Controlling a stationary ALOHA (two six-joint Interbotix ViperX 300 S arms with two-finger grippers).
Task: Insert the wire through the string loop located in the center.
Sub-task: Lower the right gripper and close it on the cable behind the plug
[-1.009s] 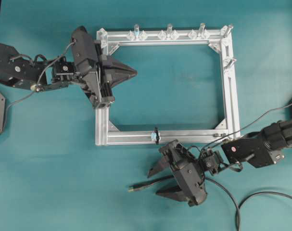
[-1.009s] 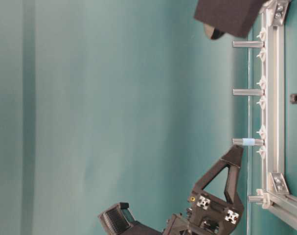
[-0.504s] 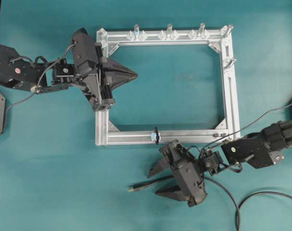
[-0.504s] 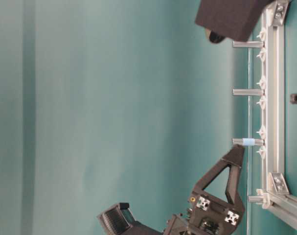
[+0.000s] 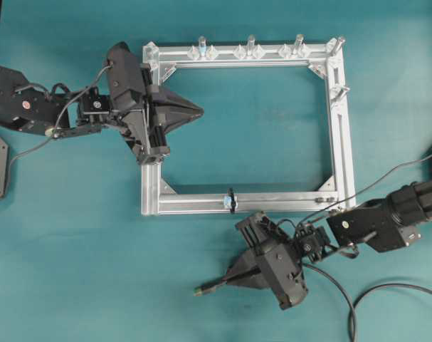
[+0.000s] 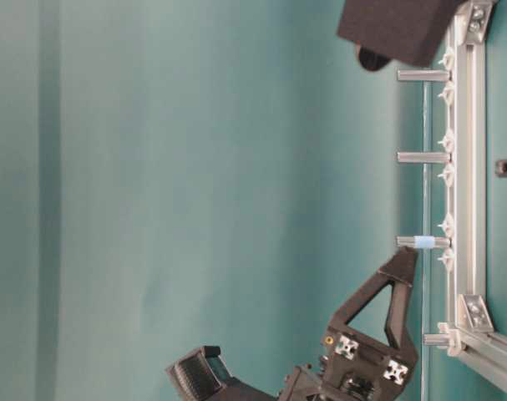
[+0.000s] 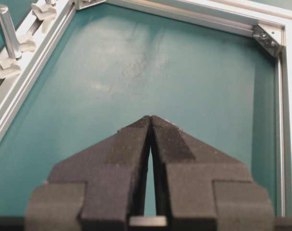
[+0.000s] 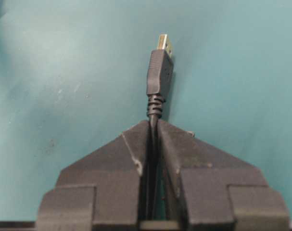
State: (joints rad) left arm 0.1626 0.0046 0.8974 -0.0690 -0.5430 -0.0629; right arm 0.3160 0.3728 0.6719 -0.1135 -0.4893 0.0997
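The wire (image 5: pixel 214 285) is a black cable with a dark plug and brassy tip (image 8: pixel 165 44). My right gripper (image 5: pixel 233 274) is shut on the wire just behind the plug, below the frame's near rail; the plug sticks out to the lower left. In the right wrist view the right gripper (image 8: pixel 154 123) pinches the cable and the plug (image 8: pixel 159 72) points away. The string loop (image 5: pixel 231 200) with its pale clip sits on the near rail of the aluminium frame (image 5: pixel 341 142). My left gripper (image 5: pixel 200 110) is shut and empty over the frame's left side; in the left wrist view it (image 7: pixel 150 118) holds nothing.
Silver upright pegs (image 5: pixel 250 44) stand along the frame's far rail and right rail (image 5: pixel 339 90). The wire's slack runs off to the lower right (image 5: pixel 386 288). In the table-level view the pegs (image 6: pixel 422 157) stick out from the frame.
My right gripper has closed on the wire; its fingers were spread apart either side of it before. The plug has swung slightly lower. My left gripper stays put.
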